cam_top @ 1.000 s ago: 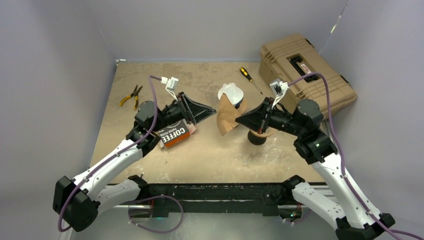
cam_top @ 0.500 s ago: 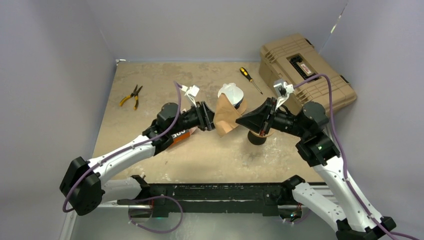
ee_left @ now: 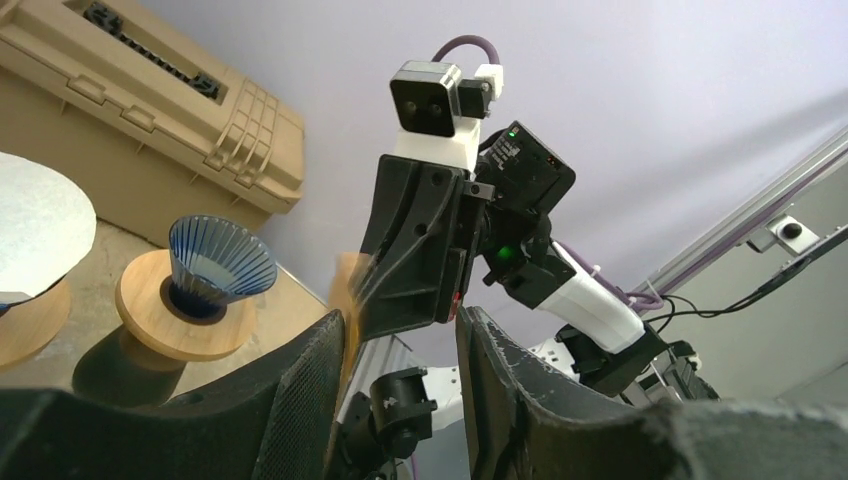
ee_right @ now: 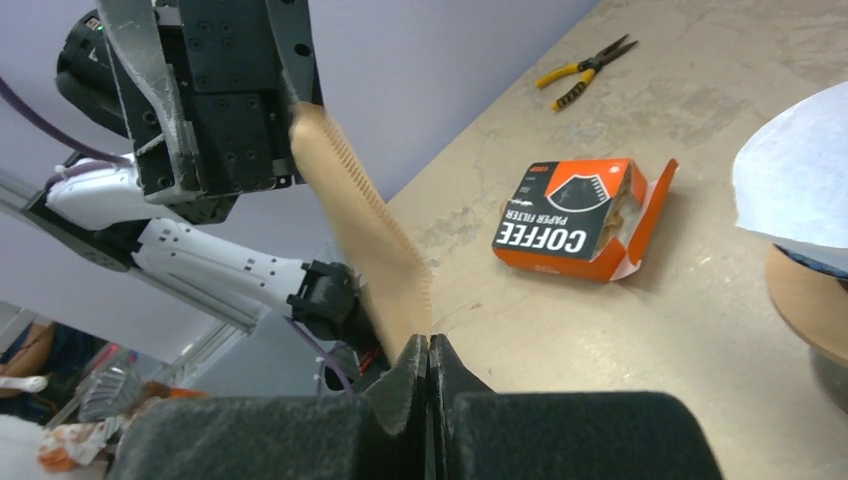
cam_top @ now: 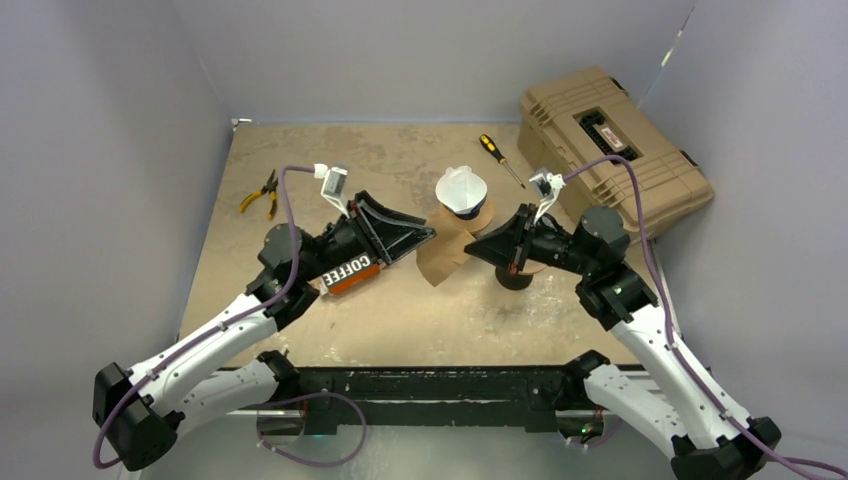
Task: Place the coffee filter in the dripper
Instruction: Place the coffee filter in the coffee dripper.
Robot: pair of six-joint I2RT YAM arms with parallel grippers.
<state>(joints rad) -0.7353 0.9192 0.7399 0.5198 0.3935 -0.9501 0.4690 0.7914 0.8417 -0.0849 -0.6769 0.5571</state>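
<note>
The brown paper coffee filter (cam_top: 443,252) hangs over the middle of the table, and my right gripper (cam_top: 470,244) is shut on its right edge. In the right wrist view the filter (ee_right: 362,225) rises from the pinched fingertips of the right gripper (ee_right: 428,342). My left gripper (cam_top: 425,237) stands open just left of the filter. The filter's edge (ee_left: 346,292) shows beside its left finger, and no grip shows from the left gripper (ee_left: 400,318). The blue ribbed dripper (ee_left: 220,262) sits on a round wooden stand, mostly hidden under my right arm (cam_top: 515,276).
A second dripper holding a white filter (cam_top: 462,186) stands behind the brown one. An orange coffee filter box (cam_top: 350,273) lies under my left arm. Yellow pliers (cam_top: 262,192) lie far left, a screwdriver (cam_top: 498,158) at the back, and a tan toolbox (cam_top: 610,145) at back right.
My left arm reached in to the filter half a second ago and has risen slightly, its jaws narrowing a little. The filter now hangs lower and more tilted in the right gripper.
</note>
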